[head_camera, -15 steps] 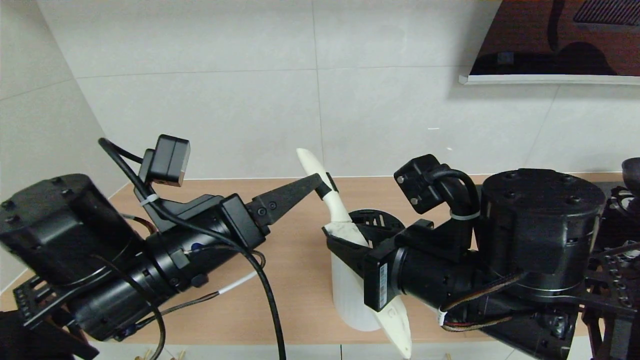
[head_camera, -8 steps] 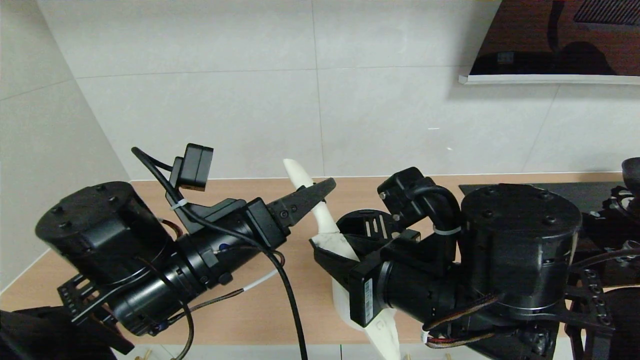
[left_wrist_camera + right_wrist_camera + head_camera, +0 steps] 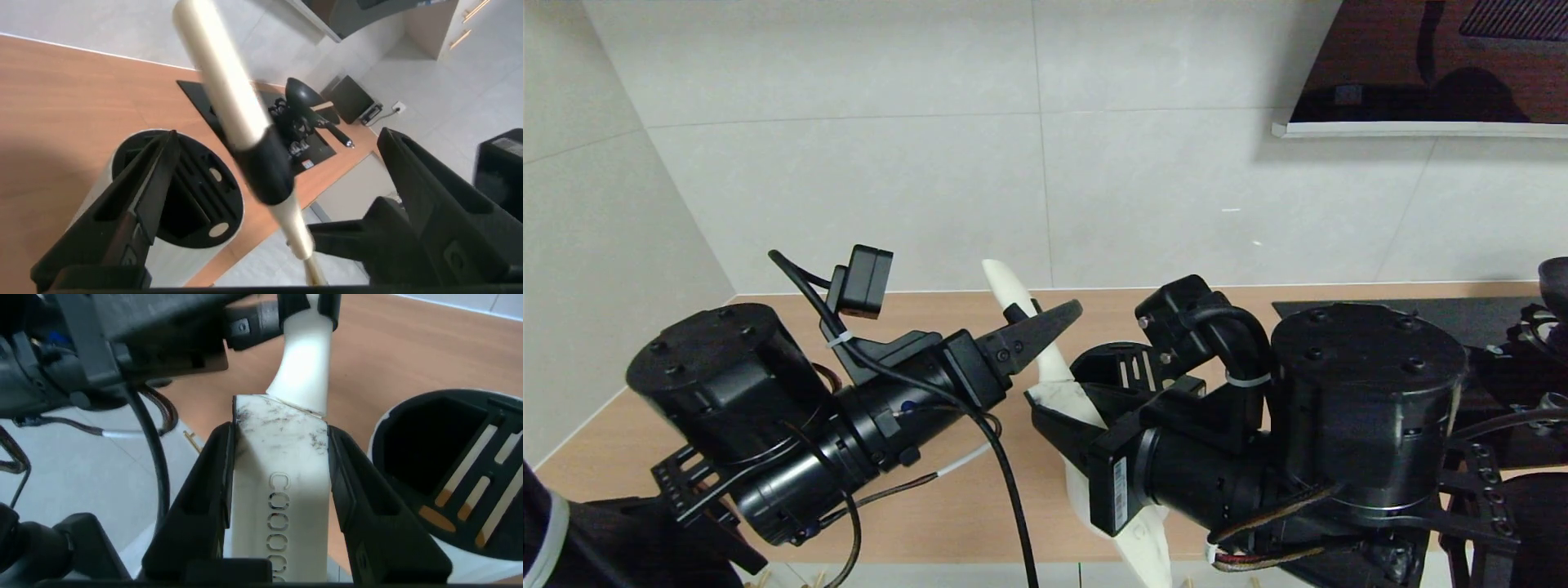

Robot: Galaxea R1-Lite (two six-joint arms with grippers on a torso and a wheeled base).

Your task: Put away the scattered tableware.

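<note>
Spatula (image 3: 282, 469), white: who has it?

Obs. 2: Right gripper (image 3: 281, 433) does. Its jaws are clamped on both edges of the broad blade, and the handle rises out past the fingertips.

Obs. 1: And the left gripper (image 3: 276, 143)?

Obs. 2: Spread wide, nothing held. The handle passes through the gap between its fingers (image 3: 409, 188), and the black band (image 3: 265, 167) sits about midway. No contact that I can make out.

Obs. 1: Holder?

Obs. 2: White utensil holder (image 3: 1123, 359) with a slotted black insert, standing on the wooden countertop (image 3: 931, 523). It is just beside and below the right gripper, on the far side of the blade, and a little beyond the left fingertips.

Obs. 1: Step in hand?

Obs. 2: My reading is a hand-over between the arms, ahead of dropping the spatula into the holder.

Obs. 1: How to do it well?

Obs. 2:
- Centre the left fingers on the handle near the band.
- Close them firmly before the right lets go.
- Release the right slowly, because a blade-heavy tool may swing.
- Then line up one end over an open slot and lower it straight down, so it does not catch the insert rim or tip the holder.
</note>
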